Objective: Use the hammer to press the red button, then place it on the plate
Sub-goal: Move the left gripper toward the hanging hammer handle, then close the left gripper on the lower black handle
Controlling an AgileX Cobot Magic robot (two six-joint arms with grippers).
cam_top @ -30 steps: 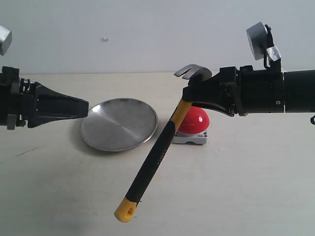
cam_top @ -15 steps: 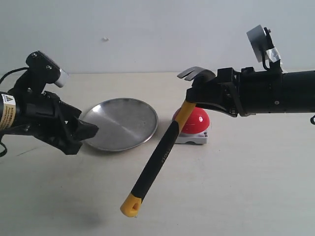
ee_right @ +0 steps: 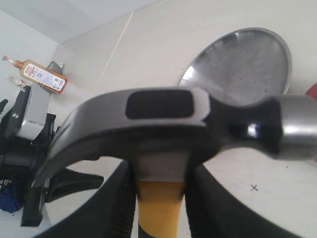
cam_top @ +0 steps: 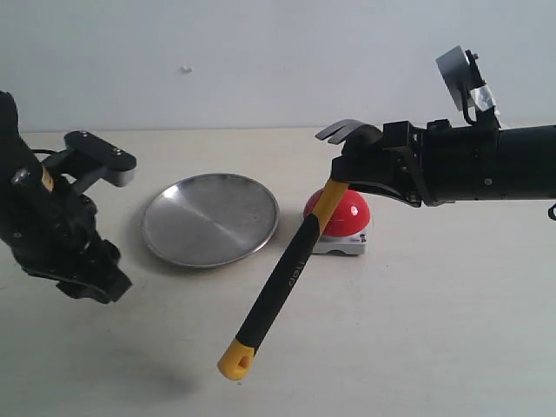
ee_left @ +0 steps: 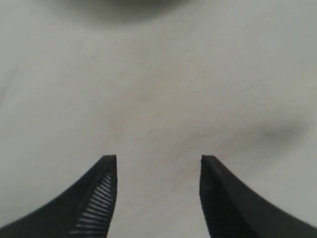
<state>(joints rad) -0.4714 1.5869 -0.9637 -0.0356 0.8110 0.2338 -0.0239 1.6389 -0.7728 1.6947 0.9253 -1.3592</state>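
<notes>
My right gripper (cam_top: 343, 169) is shut on the hammer (cam_top: 287, 274) just below its dark head (ee_right: 168, 126), holding it in the air. The yellow-and-black handle slants down to the left, its yellow looped end (cam_top: 236, 360) hanging above the table. Behind the handle's upper part sits the red button (cam_top: 346, 213) on its grey base. The silver plate (cam_top: 211, 219) lies left of the button and also shows in the right wrist view as the plate (ee_right: 237, 64). My left gripper (cam_top: 102, 285) points down at the table left of the plate, open and empty (ee_left: 158, 166).
An orange-brown bottle with a white label (ee_right: 43, 75) stands at the table's far edge in the right wrist view. A small black cross (ee_right: 254, 187) is marked on the pale tabletop (cam_top: 417, 330).
The left arm has swung from pointing sideways at the plate to pointing down at the table, moving back to the left. The hammer and right gripper have shifted only slightly.
</notes>
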